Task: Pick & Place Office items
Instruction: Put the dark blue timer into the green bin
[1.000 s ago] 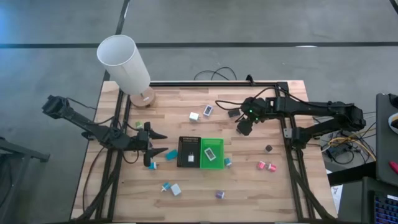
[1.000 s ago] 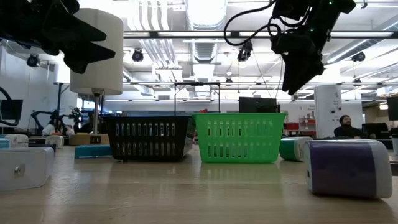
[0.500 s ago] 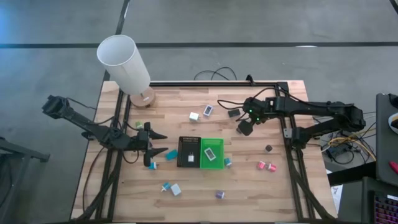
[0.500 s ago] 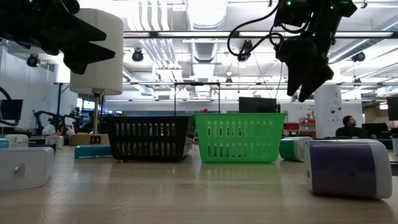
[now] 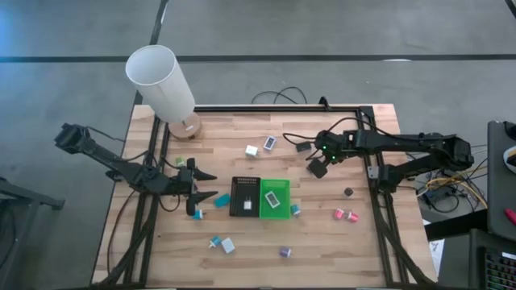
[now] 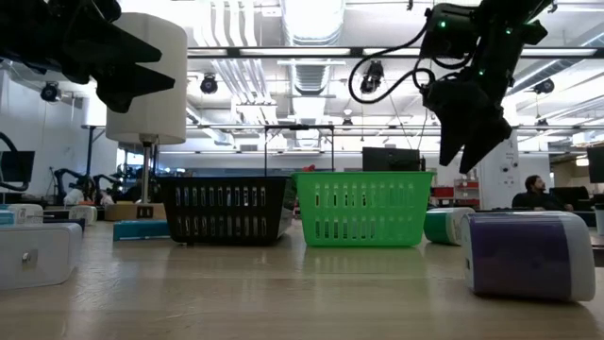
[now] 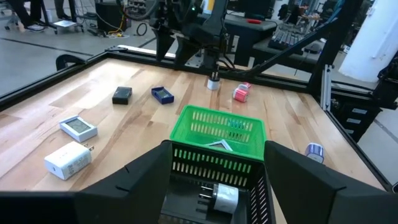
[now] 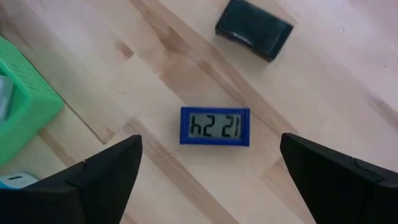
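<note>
My right gripper (image 5: 316,167) hangs open above the table, to the right of the trays. Straight below it lies a small blue clock (image 8: 215,126), flat on the wood, with the fingers standing off on either side of it. A black block (image 8: 254,28) lies just beyond, also seen as the black block (image 5: 302,146). My left gripper (image 5: 214,186) waits open, level, left of the black tray (image 5: 235,196). White pieces (image 5: 252,150) lie near the far edge; teal (image 5: 222,200), purple (image 5: 285,252) and pink (image 5: 339,214) ones are scattered nearer.
The green tray (image 5: 284,211) sits beside the black one at mid-table; each holds a white piece. The tall white lamp (image 5: 161,80) stands at the far left corner. A small black piece (image 5: 348,192) lies near the right rail. Bare wood shows along the near edge.
My right gripper has come down toward the table and shifted slightly toward the near edge, over the blue clock. The left arm and all the pieces have kept still.
</note>
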Robot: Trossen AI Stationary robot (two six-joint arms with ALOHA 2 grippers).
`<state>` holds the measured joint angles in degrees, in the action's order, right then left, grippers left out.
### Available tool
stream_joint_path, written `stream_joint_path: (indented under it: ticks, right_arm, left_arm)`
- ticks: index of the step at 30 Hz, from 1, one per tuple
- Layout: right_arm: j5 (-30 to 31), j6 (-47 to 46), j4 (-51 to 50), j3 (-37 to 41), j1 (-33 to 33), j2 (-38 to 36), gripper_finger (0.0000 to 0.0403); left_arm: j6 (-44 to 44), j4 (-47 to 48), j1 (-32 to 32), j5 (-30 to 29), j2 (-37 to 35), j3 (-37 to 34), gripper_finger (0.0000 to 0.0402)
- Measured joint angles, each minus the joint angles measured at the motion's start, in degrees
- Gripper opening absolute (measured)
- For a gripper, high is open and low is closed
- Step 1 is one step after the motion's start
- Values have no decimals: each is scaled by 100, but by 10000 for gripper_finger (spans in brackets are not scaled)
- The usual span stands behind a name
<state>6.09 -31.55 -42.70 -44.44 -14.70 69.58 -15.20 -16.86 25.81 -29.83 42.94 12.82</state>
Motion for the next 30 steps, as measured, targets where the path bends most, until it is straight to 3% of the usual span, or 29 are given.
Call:
stream_joint_path:
  ticks: [13, 21, 30]
  right_arm:
    - [-60, 7, 296, 306, 2, 85, 381]
    - [-227, 299, 610, 349, 7, 1108, 381]
    - [-159, 739, 589, -141, -6, 2121, 381]
  left_arm:
    - [0, 28, 1, -1, 0, 0, 262]
    - [-8, 130, 1, -1, 0, 0, 262]
    - [-178, 127, 1, -1, 0, 0, 262]
